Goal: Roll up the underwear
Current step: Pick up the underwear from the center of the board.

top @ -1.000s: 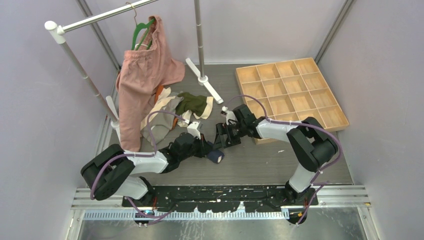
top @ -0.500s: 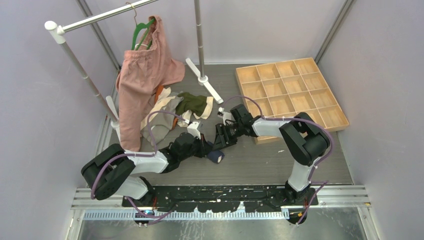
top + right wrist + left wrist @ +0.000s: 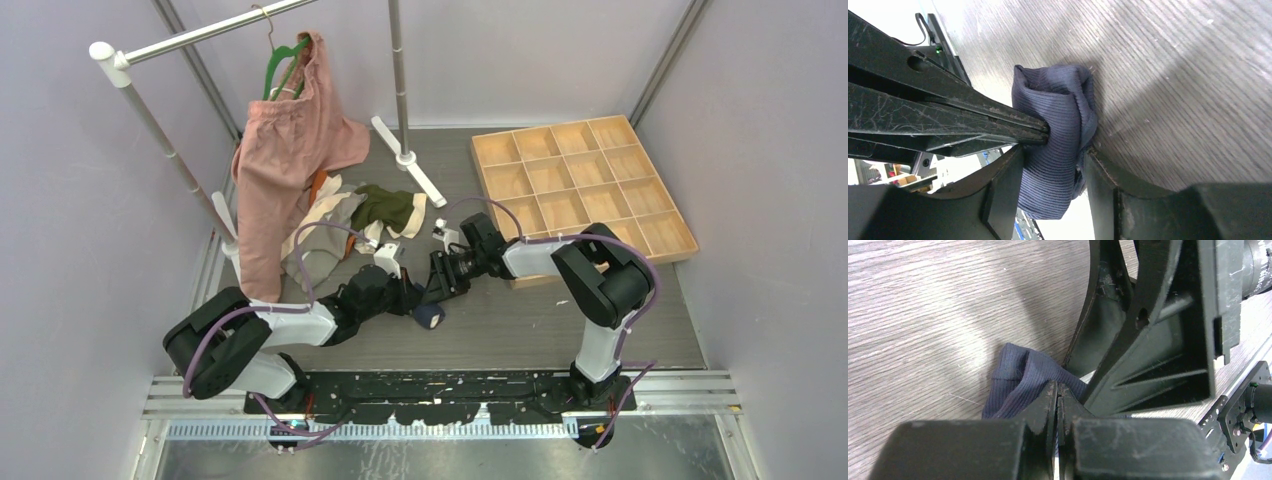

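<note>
**One navy roll, both grippers on it**

One pair of navy underwear point(image 3: 430, 316) lies bunched into a short, fat roll on the table point(image 3: 540, 325), near the front and between the two arms; its cloth is soft and finely ribbed, folded over itself in thick lobes. The left gripper point(image 3: 410, 298) has its jaws pressed flat together, the tips sunk into the side of the roll so that the cloth wraps round them. The right gripper point(image 3: 433, 289) stands half-closed astride the same roll, one of its fingers point(image 3: 1003, 200) against each flank and the cloth filling the space between. Both grippers are matt black, scratched, with long tapering fingers.

Further back, left of centre, a loose heap of underwear point(image 3: 325, 240) lies crumpled; one olive green pair point(image 3: 385, 207) lies at its right side, with cream and grey cloth and a sliver of orange to the left of it; how many pairs there are in all I cannot tell. Just left of the heap hangs one large pink garment point(image 3: 290, 160) on one green hanger point(image 3: 283, 62), hooked over a white metal rail point(image 3: 200, 35). At the right back sits one pale wooden tray point(image 3: 585, 200), divided into square compartments, four to a row; the right arm crosses its near corner. The table is grey, with a straight wood grain.
</note>
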### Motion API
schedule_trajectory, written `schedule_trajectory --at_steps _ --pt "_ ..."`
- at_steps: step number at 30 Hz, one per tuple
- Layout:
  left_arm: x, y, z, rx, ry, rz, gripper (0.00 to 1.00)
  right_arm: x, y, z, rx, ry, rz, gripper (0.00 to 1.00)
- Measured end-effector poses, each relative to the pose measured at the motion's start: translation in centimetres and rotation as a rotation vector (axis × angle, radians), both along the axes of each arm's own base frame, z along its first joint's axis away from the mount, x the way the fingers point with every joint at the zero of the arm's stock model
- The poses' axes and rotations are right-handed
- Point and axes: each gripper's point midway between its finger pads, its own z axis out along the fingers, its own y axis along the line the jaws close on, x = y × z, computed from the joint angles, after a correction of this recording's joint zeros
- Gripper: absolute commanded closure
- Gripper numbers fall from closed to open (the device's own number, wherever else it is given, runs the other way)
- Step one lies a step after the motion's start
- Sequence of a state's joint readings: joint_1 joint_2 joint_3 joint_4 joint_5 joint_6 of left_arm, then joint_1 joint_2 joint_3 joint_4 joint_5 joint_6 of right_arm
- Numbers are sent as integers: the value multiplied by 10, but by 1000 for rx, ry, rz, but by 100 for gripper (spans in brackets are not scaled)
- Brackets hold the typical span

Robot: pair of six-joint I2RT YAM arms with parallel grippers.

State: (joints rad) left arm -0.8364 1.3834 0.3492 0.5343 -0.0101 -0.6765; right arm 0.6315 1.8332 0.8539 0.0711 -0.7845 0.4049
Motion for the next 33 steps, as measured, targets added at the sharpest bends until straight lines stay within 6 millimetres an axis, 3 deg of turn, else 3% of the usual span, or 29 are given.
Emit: schedule_trajectory --at_steps 4,10,16,25,29,33 --pt "0 0 0 -1 1 0 99 -4 4 5 34 15 9 31" --pt "0 0 -1 0 2 0 99 -7 8 8 55 16 14 34" --pt "-1 2 -2 3 3 2 99 -7 7 2 36 26 6 52" --pt "-4 7 -2 4 14 19 99 -12 9 -8 10 50 -6 97" --pt "-7 14 2 24 30 38 99 -13 11 -8 20 49 -17 99" --pt "-8 27 23 56 23 78 99 -13 9 -6 16 18 -43 99"
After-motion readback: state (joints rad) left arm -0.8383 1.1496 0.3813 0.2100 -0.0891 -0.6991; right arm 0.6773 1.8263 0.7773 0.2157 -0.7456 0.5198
